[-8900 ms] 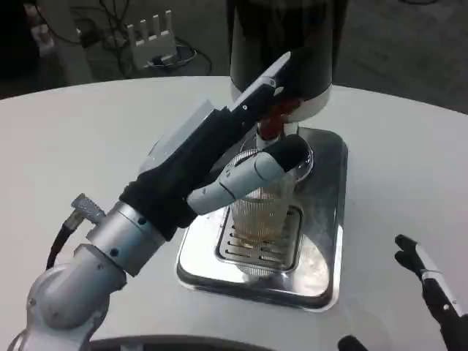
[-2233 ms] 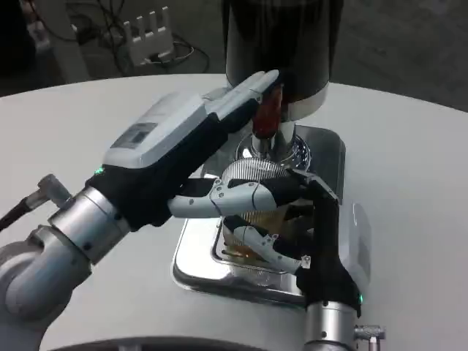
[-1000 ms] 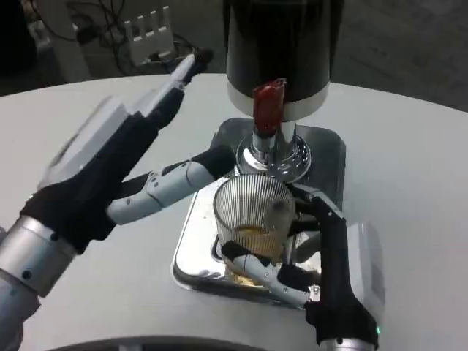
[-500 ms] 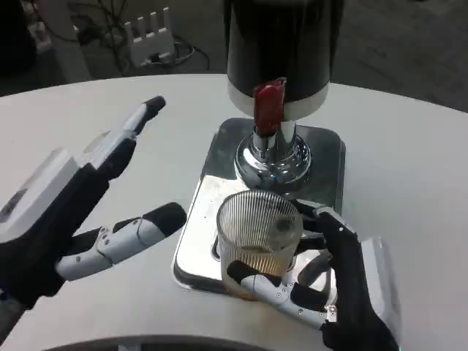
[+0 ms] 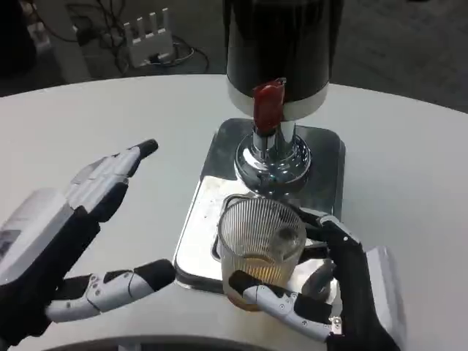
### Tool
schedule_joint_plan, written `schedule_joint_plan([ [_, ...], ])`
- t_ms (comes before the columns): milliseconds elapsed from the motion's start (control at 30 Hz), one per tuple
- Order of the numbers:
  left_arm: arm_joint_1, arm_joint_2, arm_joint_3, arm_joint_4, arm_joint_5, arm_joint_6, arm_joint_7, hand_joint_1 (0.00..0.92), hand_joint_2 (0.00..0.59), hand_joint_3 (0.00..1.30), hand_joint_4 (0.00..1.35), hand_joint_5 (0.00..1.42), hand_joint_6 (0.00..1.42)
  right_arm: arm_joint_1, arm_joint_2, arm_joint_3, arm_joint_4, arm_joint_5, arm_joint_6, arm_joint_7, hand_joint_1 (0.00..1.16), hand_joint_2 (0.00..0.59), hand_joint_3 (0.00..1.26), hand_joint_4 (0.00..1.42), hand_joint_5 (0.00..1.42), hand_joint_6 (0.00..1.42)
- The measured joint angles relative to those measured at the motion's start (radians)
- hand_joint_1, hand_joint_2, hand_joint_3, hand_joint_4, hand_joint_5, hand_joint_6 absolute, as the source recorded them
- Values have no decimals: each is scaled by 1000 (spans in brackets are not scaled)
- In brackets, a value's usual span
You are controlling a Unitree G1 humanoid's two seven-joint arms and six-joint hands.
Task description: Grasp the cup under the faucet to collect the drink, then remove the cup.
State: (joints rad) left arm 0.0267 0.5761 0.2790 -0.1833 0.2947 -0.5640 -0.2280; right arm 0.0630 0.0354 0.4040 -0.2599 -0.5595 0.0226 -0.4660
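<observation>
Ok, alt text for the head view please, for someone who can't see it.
The right hand holds a ribbed clear cup with a little amber drink at the front of the steel drip tray, below the dispenser's faucet. The left hand hovers open nearby.

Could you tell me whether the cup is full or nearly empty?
Nearly empty: the ribbed clear cup, gripped by the right robot hand, shows only shallow amber liquid at its bottom.

White round table [image 5: 395, 146], on it the shiny metal drip tray [image 5: 325, 157] of the drink dispenser [image 5: 281, 51].
</observation>
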Motion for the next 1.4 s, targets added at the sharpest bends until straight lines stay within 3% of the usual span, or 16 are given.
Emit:
schedule_joint_plan([
  [233,36,18,17,41,109,-123,73,0,99,0,0,0,0,35,-13,-2,-96,-1,0,44,915,105,769,821,1003,1040],
  [500,91,35,25,53,171,-168,115,0,92,0,0,0,0,44,-13,-9,-114,-3,1,78,914,94,794,831,1031,1064],
  [733,130,42,26,-6,266,-152,120,0,77,0,0,0,0,47,-13,-16,-143,-9,1,114,915,86,798,841,1033,1070],
  [867,157,42,26,-54,304,-102,121,0,76,0,0,0,0,47,-10,-30,-143,-10,1,125,915,86,798,841,1033,1072],
  [1400,178,42,-14,-78,341,-59,121,0,79,0,0,0,0,47,-15,-83,-159,-25,0,147,915,85,807,841,1033,1088],
])
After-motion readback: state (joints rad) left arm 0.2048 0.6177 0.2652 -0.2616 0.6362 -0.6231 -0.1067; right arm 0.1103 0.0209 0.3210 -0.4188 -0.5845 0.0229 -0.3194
